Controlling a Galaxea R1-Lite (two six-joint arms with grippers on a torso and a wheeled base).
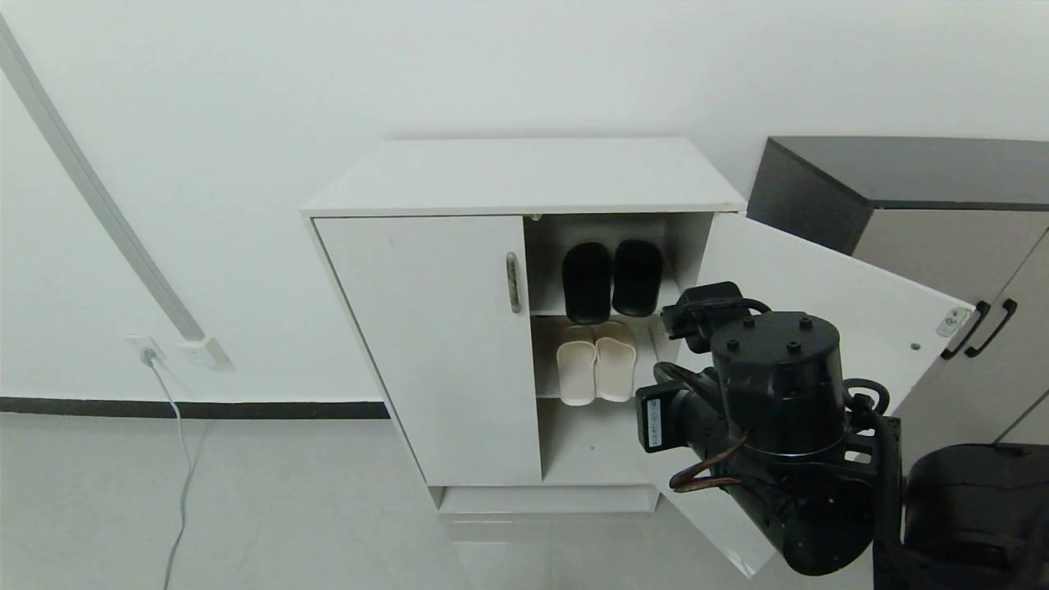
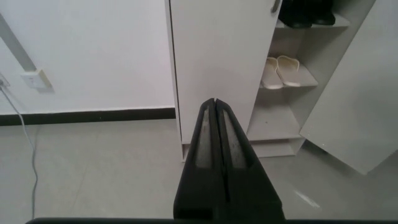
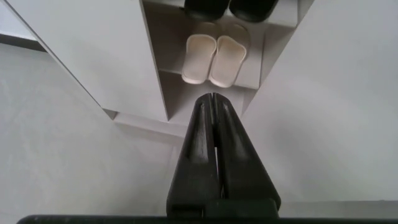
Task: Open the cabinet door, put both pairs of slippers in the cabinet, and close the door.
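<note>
1. Head view: the white cabinet (image 1: 524, 172) stands against the wall. Its left door (image 1: 426, 344) is shut and its right door (image 1: 803, 270) is swung wide open. The black slippers (image 1: 612, 280) lie side by side on the top shelf. The white slippers (image 1: 596, 360) lie on the middle shelf, reaching its front edge. The right arm (image 1: 778, 385) hangs in front of the open door.
2. Left wrist view: the left jaws are pressed together with nothing between them, above the floor (image 2: 93, 168) and facing the shut door. The white pair (image 2: 285, 70) shows on its shelf beyond them.
3. Right wrist view: the right jaws are closed and hold nothing. They point at the cabinet's open side, just below the white slippers (image 3: 216, 57), with the black pair (image 3: 233, 7) a shelf higher.
</note>
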